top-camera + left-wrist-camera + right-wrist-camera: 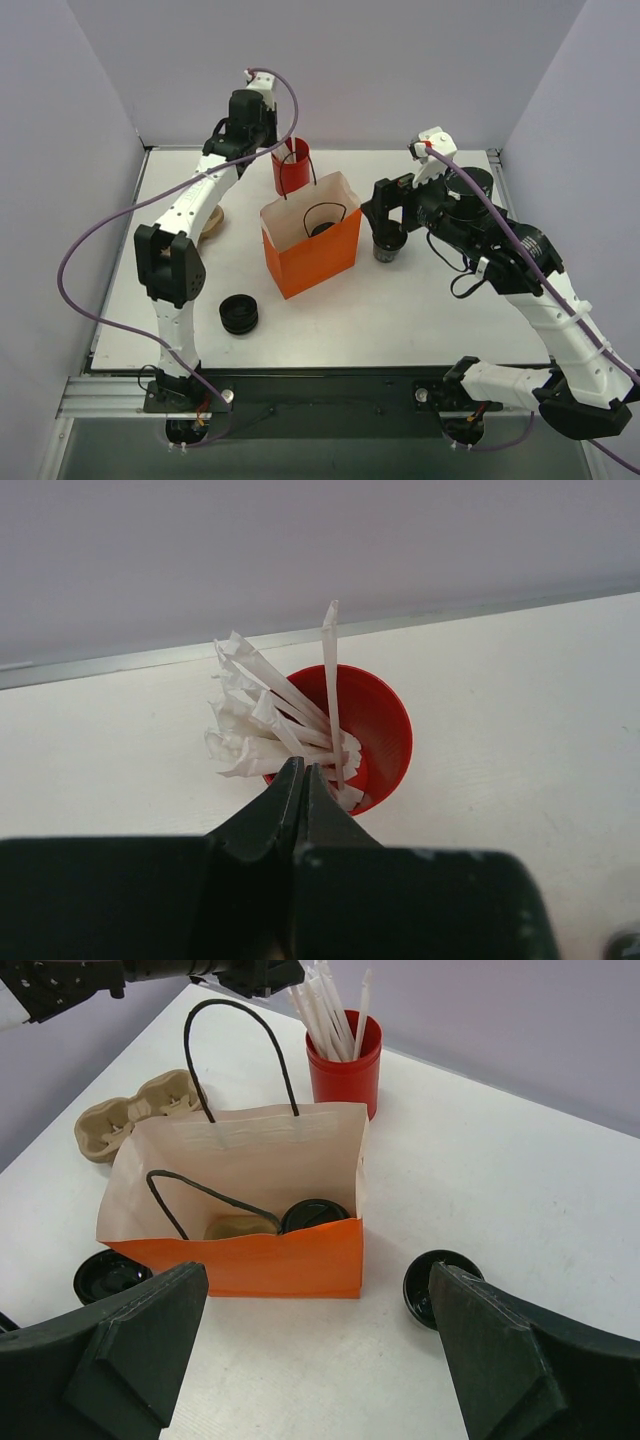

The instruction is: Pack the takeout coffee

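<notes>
An orange paper bag point(318, 257) point(240, 1260) stands open mid-table. One takeout coffee point(315, 1215), a black lidded cup, sits inside it at the right end. A second black cup point(388, 248) point(438, 1282) stands on the table just right of the bag. My right gripper point(386, 228) point(320, 1360) hovers above and near that cup, jaws wide open and empty, with the cup beside its right finger point(530, 1360). My left gripper point(268, 138) point(303, 770) is shut with its tips near the tops of the straws in the red cup. Whether a straw is pinched does not show.
The red cup point(291, 168) point(345, 1065) stands behind the bag. A low stack of black lids point(238, 314) point(108, 1275) lies front left of the bag. A cardboard cup carrier point(212, 222) point(135, 1110) lies at the left. Walls close in the table's back and sides.
</notes>
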Robot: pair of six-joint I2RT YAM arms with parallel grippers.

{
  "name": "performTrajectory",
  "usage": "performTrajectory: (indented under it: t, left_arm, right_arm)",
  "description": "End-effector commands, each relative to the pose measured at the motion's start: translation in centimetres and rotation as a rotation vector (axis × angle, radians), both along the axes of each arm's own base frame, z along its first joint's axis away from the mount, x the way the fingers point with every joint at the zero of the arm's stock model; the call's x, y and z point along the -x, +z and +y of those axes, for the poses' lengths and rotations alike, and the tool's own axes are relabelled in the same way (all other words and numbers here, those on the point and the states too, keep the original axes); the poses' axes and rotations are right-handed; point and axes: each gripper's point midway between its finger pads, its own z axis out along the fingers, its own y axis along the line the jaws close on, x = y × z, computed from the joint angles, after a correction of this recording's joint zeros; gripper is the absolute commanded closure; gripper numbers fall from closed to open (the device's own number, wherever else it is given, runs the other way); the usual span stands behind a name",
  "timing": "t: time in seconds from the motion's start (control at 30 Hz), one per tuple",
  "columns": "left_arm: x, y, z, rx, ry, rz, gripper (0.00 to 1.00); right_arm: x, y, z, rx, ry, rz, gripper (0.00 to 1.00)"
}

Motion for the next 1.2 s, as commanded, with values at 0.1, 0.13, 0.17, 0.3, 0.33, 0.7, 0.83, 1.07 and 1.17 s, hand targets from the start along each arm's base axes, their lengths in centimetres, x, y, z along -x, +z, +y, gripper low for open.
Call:
performTrajectory:
  t: [0.1, 0.13, 0.17, 0.3, 0.33, 0.7, 0.83, 1.07, 1.17]
  left_arm:
    - [4.5, 12.1, 0.1, 0.135, 0.003, -0.162, 1.00]
    - [5.1, 13.0, 0.2, 0.136, 0.002, -0.175, 1.00]
    - [6.1, 14.6, 0.7, 0.141, 0.008, -0.197, 1.00]
    - [9.3, 19.3, 1.6, 0.211, 0.006, -0.264, 1.00]
    - [10.7, 21.2, 2.0, 0.235, -0.003, -0.295, 1.00]
    - [24.5, 30.1, 3.5, 0.354, -0.192, -0.373, 1.00]
    - [30.0, 31.2, 3.2, 0.411, -0.331, -0.431, 1.00]
    - [34.1, 25.7, 0.0, 0.513, -0.568, -0.294, 1.00]
    - [33.8, 24.0, 0.1, 0.530, -0.544, -0.271, 1.00]
  right_arm:
    - [0.6, 2.6, -1.2, -0.021, -0.018, -0.072, 0.00]
    - [0.9, 2.5, -1.2, -0.033, -0.015, -0.067, 0.00]
    - [1.1, 2.3, -1.2, -0.040, -0.015, -0.059, 0.00]
    - [2.0, 2.2, -1.8, -0.069, -0.016, -0.058, 0.00]
    - [1.9, 2.3, -2.0, -0.070, -0.027, -0.067, 0.00]
    - [2.1, 4.6, -2.0, -0.116, -0.017, -0.114, 0.00]
    - [2.0, 5.2, -1.9, -0.106, -0.009, -0.130, 0.00]
    - [0.3, 5.5, -3.3, -0.039, -0.105, -0.162, 0.00]
    - [0.3, 5.7, -3.2, -0.040, -0.104, -0.158, 0.00]
